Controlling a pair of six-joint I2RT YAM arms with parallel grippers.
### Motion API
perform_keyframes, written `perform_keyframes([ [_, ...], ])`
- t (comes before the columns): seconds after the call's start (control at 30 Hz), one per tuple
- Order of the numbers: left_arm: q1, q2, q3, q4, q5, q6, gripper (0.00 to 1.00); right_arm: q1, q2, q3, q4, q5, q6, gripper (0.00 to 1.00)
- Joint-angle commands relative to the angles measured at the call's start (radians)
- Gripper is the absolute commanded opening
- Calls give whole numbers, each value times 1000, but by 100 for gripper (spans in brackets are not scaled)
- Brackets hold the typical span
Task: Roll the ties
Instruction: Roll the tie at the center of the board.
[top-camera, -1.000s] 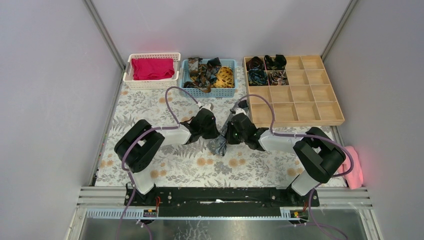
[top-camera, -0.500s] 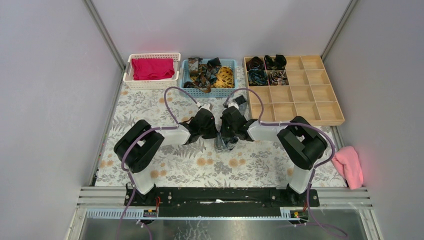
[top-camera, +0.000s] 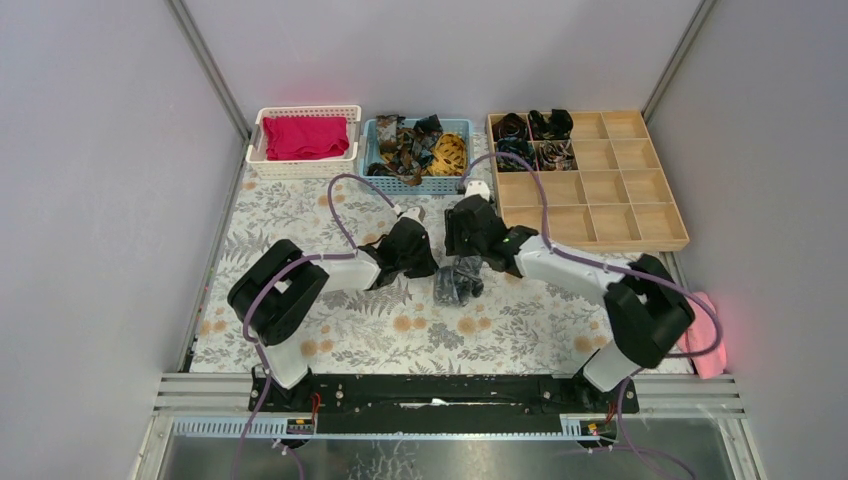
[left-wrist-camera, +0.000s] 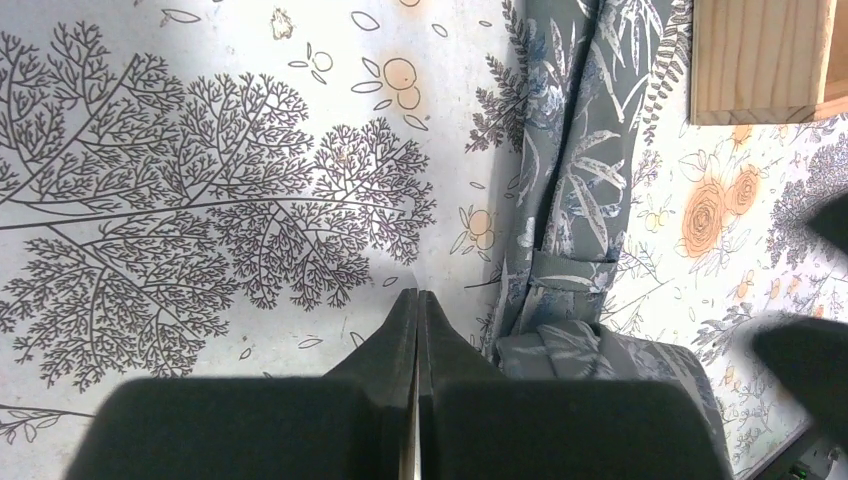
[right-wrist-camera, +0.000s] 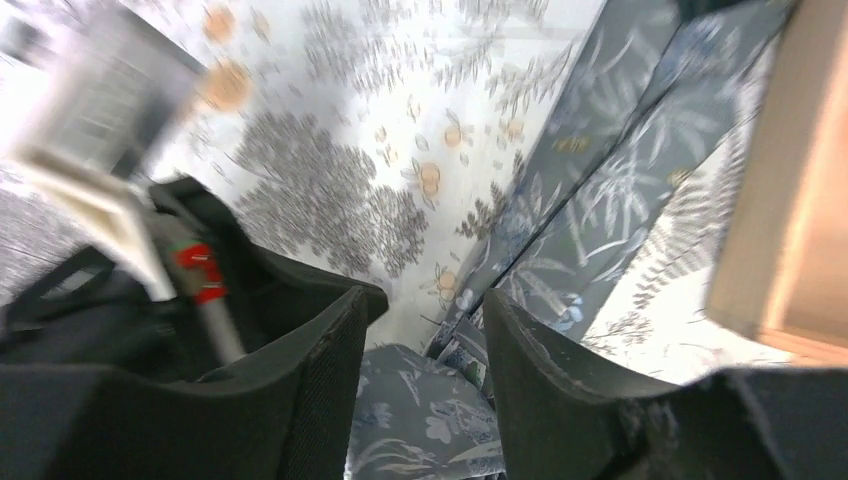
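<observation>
A grey leaf-patterned tie (top-camera: 458, 283) lies on the floral mat between the two arms, its near end coiled into a loose roll (right-wrist-camera: 425, 425). The flat rest of it (left-wrist-camera: 568, 170) runs toward the wooden tray. My right gripper (right-wrist-camera: 425, 312) hangs just above the roll. It is open, its fingers (right-wrist-camera: 325, 360) clear of the roll. In the top view the right gripper (top-camera: 463, 258) sits just beyond the roll. My left gripper (left-wrist-camera: 417, 296) is shut and empty, resting on the mat just left of the roll (left-wrist-camera: 600, 352). In the top view the left gripper (top-camera: 428, 266) points at the roll.
A wooden compartment tray (top-camera: 610, 210) stands at the back right, with rolled ties (top-camera: 530, 137) in its far-left cells. Its corner (left-wrist-camera: 760, 60) is close to the tie. A blue basket (top-camera: 372, 150) of loose ties and a white basket (top-camera: 255, 150) with magenta cloth stand at the back. A pink cloth (top-camera: 706, 336) lies far right.
My right gripper has opened and let go of the tie roll, which now lies on the mat. The right arm swung away from the near edge. The left arm stayed put.
</observation>
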Motion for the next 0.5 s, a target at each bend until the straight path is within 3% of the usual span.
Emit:
perform_keyframes([
  [0.0, -10, 70, -53, -116, -9, 26, 0, 7, -145, 78, -112, 100, -77, 54],
  [0.2, -11, 77, -45, -112, 2, 28, 0, 7, -260, -16, -201, 86, -21, 54],
  [0.47, -11, 85, -33, -109, 15, 31, 0, 7, -485, -343, -133, -13, 125, 49],
])
